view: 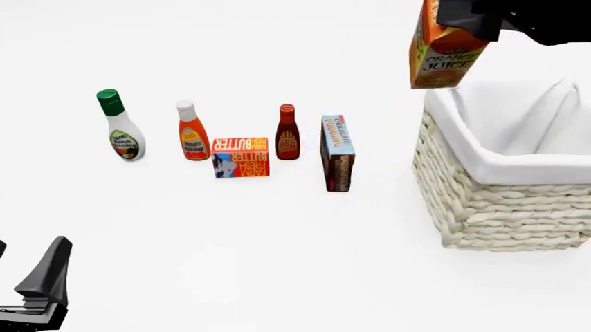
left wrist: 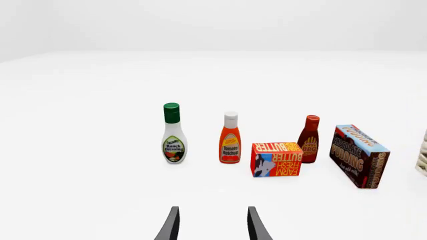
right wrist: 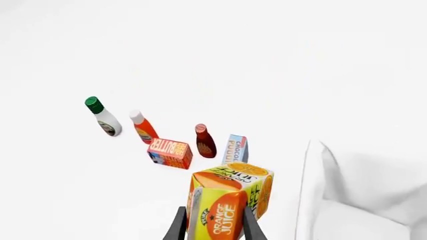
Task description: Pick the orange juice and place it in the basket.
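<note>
Spanning everything is the white tabletop (view: pixel 277 263). On its right side sits the basket (view: pixel 480 207), woven, cloth-lined, mouth open upward, so a drop from above should work.

The orange juice (view: pixel 441 52) is in the air, just above and beside the basket's near-left rim, tilted slightly. Not over the opening proper yet, judging from the front view. Right pincer (right wrist: pixel 212 225) is clamped on it; the right wrist view shows both fingers (right wrist: pixel 179 227) hugging the carton's sides, carton hanging below them. Held high to clear the rim, I'd guess. Needs a bit more travel rightward before release, or it risks clipping the rim.

Left pincer (left wrist: pixel 212 225) is parked low at the near-left, jaws apart, nothing between them. Out of the way, not part of this step.

Leftovers stand in a row on the tabletop, well apart from the basket: chocolate pudding box (view: pixel 337 152) on edge, butter box (view: pixel 240 158), ranch dressing bottle (view: pixel 120 128), ketchup bottle (view: pixel 192 133), small dark red sauce bottle (view: pixel 287 135).
</note>
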